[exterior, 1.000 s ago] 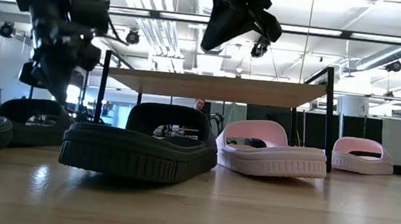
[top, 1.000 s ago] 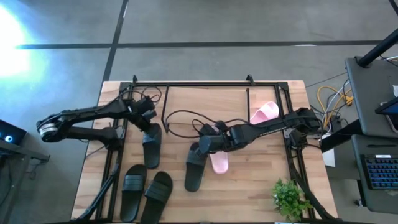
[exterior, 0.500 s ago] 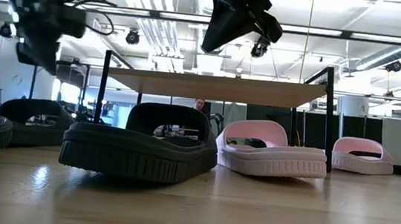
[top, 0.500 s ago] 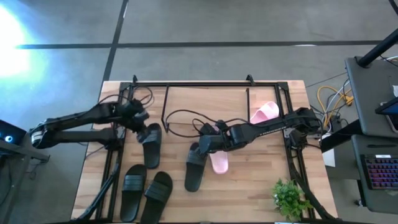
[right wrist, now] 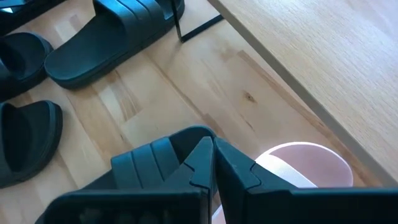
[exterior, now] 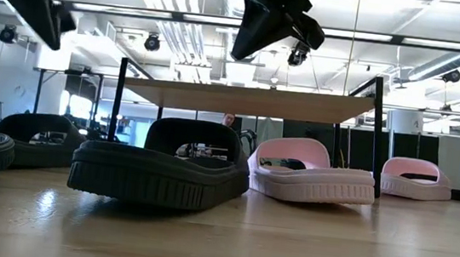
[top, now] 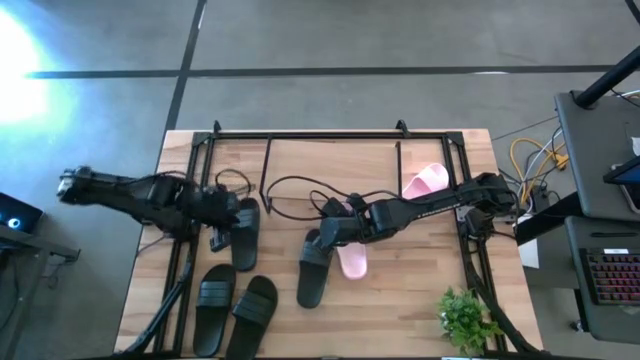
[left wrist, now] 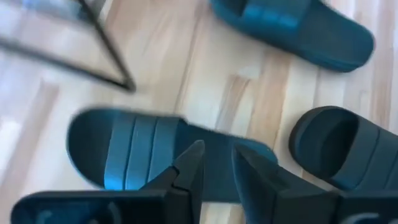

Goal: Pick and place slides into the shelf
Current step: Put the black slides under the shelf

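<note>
Left tool (left wrist: 216, 163): fingers slightly parted, holding nothing, above a black slide (top: 243, 234) near the desk's (top: 420, 320) left edge. Right tool (right wrist: 213, 158): closed, empty, apparently over a black slide (top: 313, 268) and pink slide (top: 352, 260) mid-desk. Shelf (top: 330, 160) along the far edge.

The left wrist view is smeared by motion blur: the thin black wire legs of the shelf (left wrist: 102, 53) beyond the left pincer (left wrist: 216, 163) show only as soft streaks. Two matte black slides (left wrist: 339, 152) past its fingertips are cut by the picture's edge. Under the right pincer (right wrist: 213, 158), the pale pink slide (right wrist: 305, 163) is half hidden by the pincer's body.
</note>
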Controlling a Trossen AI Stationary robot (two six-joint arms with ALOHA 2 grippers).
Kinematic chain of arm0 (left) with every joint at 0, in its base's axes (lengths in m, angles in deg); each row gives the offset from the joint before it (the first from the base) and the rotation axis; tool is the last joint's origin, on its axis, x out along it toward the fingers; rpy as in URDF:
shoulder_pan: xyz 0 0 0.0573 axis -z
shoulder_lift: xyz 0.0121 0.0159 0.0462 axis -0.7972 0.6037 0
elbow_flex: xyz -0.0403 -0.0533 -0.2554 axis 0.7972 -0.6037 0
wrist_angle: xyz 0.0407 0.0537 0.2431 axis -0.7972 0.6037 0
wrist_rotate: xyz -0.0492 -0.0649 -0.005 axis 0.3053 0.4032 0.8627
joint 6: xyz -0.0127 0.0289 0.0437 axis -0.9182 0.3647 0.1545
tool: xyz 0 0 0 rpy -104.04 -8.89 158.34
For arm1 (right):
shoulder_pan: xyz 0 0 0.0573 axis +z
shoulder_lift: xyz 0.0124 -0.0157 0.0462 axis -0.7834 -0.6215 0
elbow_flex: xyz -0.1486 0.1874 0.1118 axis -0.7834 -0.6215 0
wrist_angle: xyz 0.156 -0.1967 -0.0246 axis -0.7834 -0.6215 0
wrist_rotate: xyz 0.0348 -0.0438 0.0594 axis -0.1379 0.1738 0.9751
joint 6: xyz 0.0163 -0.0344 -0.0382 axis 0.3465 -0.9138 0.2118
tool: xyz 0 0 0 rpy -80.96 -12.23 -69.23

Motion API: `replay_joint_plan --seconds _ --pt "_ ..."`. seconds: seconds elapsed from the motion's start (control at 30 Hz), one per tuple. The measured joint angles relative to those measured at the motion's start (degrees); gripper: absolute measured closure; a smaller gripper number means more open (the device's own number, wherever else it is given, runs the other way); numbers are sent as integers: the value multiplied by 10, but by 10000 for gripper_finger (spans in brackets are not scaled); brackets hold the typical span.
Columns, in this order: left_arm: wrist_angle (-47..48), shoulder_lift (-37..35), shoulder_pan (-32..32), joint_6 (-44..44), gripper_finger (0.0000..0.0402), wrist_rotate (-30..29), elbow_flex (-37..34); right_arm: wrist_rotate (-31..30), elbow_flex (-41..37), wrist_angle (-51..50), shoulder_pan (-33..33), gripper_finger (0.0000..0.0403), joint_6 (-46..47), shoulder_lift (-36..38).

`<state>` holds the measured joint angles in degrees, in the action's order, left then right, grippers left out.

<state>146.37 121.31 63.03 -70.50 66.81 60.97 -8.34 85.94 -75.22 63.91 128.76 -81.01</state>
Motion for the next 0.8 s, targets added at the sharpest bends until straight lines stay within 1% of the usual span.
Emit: replay_joint_plan --seconds 0.13,0.27,0.4,0.5,0.7,0.8 --pt "8 61 86 -18 333 -40 30 0 0 0 0 394 -3 0" --pt "52 137 139 -53 333 -44 32 0 0 -1 -3 394 -5 0" --pt "66 201 165 -101 333 -45 31 0 0 -2 -5 394 -10 0" --pt "67 234 182 -105 332 -65 46 0 0 -3 -5 394 -16 0" --pt "101 278 215 -121 332 -138 116 14 0 -18 -5 394 -26 0" --pt "128 288 225 -147 331 -148 155 20 0 -33 -5 394 -26 0"
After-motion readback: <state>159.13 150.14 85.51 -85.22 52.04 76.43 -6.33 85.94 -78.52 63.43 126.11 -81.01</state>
